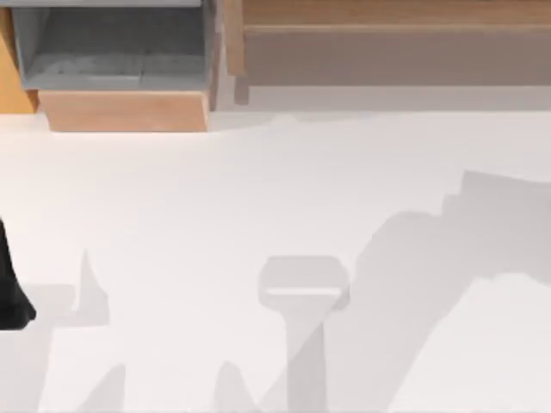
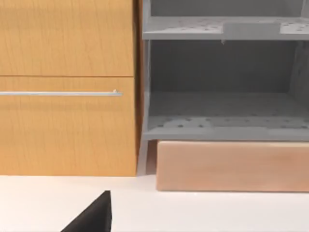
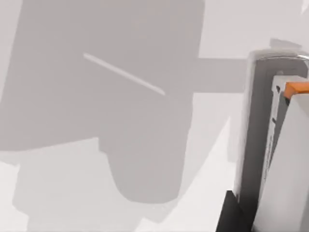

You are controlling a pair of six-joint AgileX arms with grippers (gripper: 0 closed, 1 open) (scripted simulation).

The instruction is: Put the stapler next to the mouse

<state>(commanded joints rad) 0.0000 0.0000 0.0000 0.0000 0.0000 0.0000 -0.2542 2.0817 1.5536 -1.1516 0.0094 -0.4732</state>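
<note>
One stapler [image 3: 277, 169], grey-white with orange tip, sat close under right wrist camera, above white table [image 1: 215, 198]. Left arm [image 1: 10, 297] parked at table's left edge. We couldn't tell either claw's opening. We judged stapler rigid, smooth, fairly heavy: grip across mid-body flanks.

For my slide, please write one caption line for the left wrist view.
Left wrist view: wooden cabinet with metal handle beside grey shelf on wooden block, white table below.

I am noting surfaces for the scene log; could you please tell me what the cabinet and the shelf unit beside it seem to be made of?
Cabinet: apparently light wood or veneer, showing vertical grain and a slim metallic-looking handle. Shelf unit: grey and matte with small specks, perhaps painted metal or plastic; I cannot tell which.
</note>
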